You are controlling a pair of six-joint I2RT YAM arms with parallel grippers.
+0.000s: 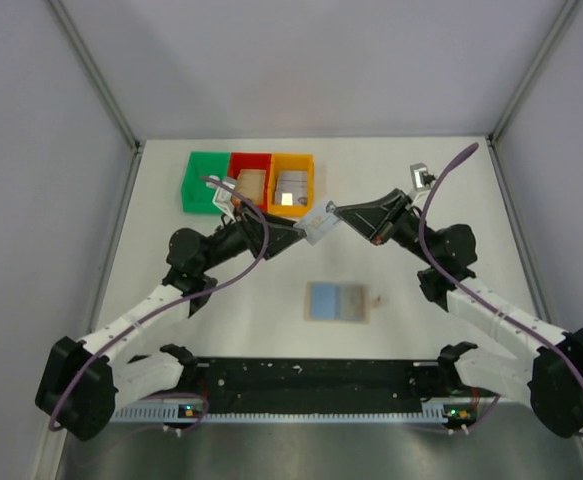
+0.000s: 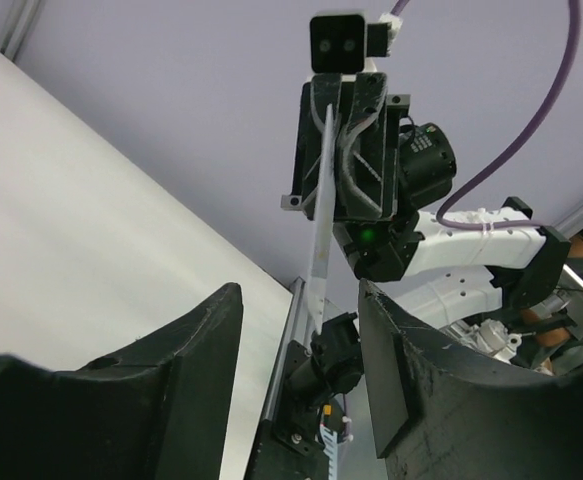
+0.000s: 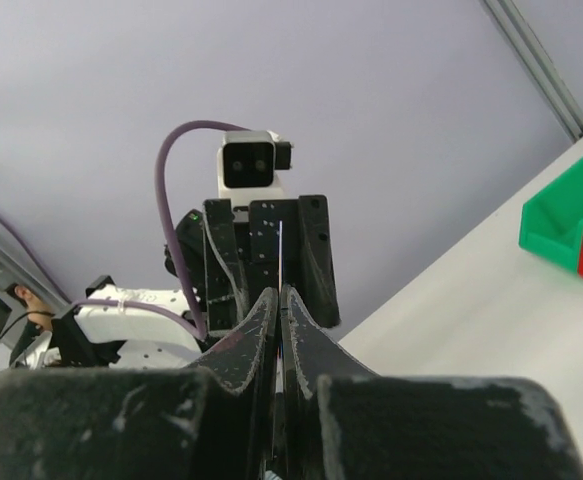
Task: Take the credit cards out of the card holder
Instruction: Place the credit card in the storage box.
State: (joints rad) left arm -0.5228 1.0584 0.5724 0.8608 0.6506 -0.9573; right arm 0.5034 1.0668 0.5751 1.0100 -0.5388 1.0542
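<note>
The card holder (image 1: 338, 302) lies open on the table, blue-grey lining up. Both arms meet in the air above it. My right gripper (image 1: 341, 213) is shut on a thin grey-silver credit card (image 1: 319, 224); in the right wrist view the card (image 3: 281, 245) shows edge-on between the closed fingertips (image 3: 271, 300). My left gripper (image 1: 297, 229) is open. In the left wrist view the card (image 2: 320, 220) hangs from the right gripper (image 2: 343, 150), and its free end reaches between my spread left fingers (image 2: 221, 330) without touching them.
Green (image 1: 205, 181), red (image 1: 250, 180) and orange (image 1: 292, 183) bins stand in a row at the back; the red and orange ones hold cards. A black rail (image 1: 311, 378) runs along the near edge. Grey walls close in the table.
</note>
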